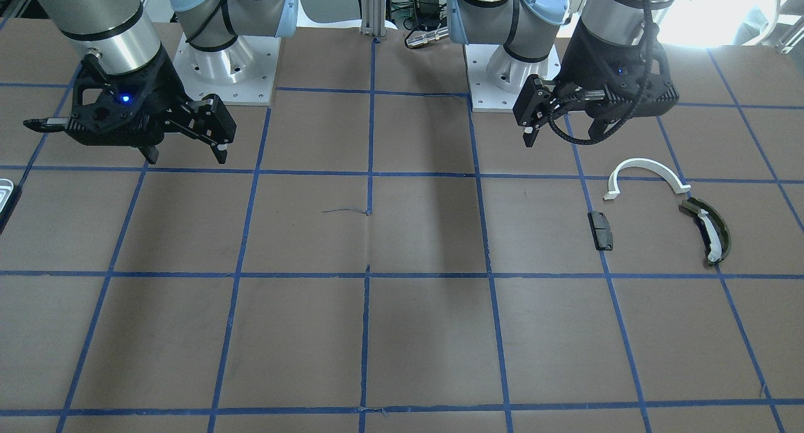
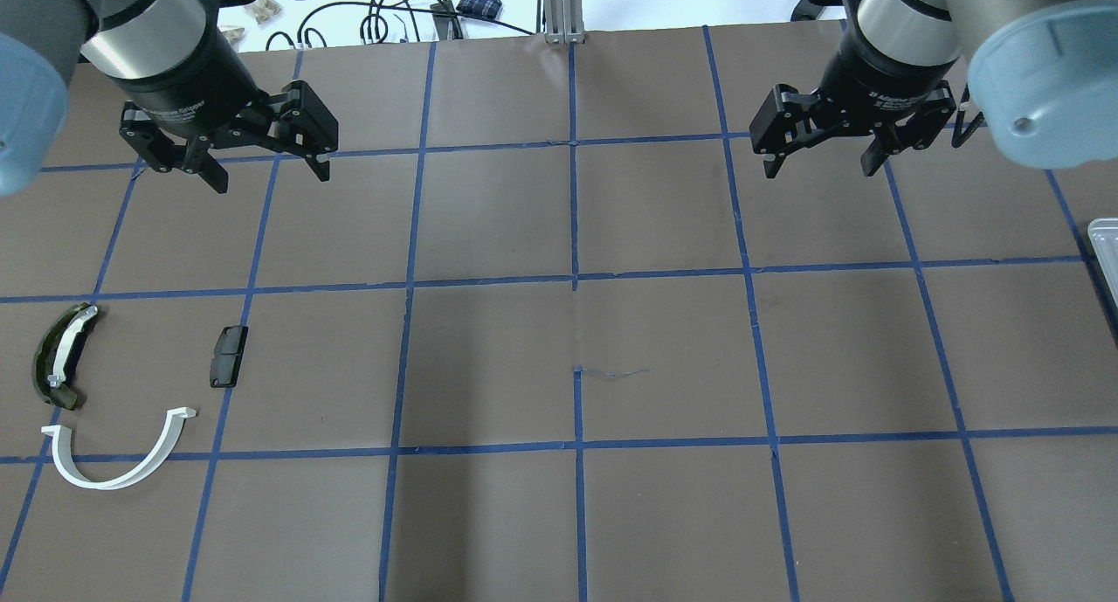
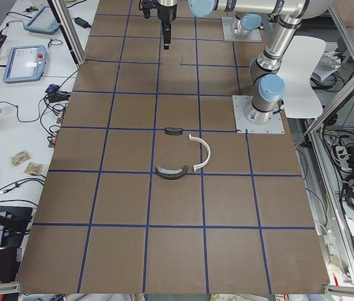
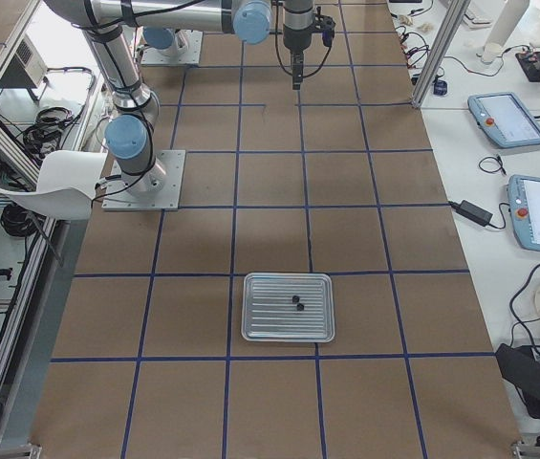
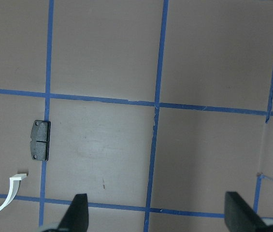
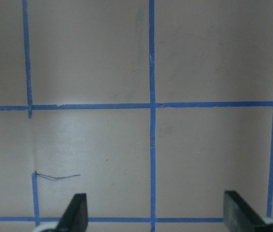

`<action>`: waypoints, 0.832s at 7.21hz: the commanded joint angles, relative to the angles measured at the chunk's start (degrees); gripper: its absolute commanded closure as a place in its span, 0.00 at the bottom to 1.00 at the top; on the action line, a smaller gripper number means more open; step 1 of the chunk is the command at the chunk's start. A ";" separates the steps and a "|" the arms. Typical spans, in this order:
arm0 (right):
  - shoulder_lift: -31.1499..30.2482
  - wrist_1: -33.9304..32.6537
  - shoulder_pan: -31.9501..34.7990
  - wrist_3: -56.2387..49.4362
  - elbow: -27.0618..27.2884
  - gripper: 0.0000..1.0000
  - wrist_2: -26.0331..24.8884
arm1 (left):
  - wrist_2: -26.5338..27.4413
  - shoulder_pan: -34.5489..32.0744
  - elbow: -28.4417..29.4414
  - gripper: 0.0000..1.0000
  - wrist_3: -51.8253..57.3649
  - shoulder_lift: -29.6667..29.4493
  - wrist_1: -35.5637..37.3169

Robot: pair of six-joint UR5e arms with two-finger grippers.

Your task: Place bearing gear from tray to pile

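Observation:
The tray (image 4: 289,308) lies flat on the table in the exterior right view, with two small dark parts (image 4: 295,302) on it, too small to identify. Only its corner shows in the overhead view (image 2: 1104,251). The pile is a white arc (image 2: 118,462), an olive curved piece (image 2: 61,357) and a black block (image 2: 229,356), lying apart from each other. My left gripper (image 2: 271,176) hangs open and empty above the table, beyond the block. My right gripper (image 2: 819,169) hangs open and empty, well away from the tray corner.
Brown table cover with a blue tape grid (image 2: 574,279). Both arm bases (image 1: 226,62) stand at the robot's edge. Cables and small items (image 2: 393,17) lie past the far table edge. Operator tablets (image 4: 504,115) sit on a side bench.

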 commanded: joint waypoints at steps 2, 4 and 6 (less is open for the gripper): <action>1.29 -4.72 0.04 0.28 -0.70 0.00 -0.22 | 0.02 0.00 0.00 0.00 0.01 0.00 0.00; 2.62 -5.13 -0.04 -0.43 -0.71 0.00 -2.83 | 0.02 0.00 0.00 0.00 0.01 0.00 0.00; 6.02 -8.78 -0.31 -2.36 -1.93 0.00 -9.03 | 0.02 -0.09 0.00 0.00 0.01 -0.09 0.00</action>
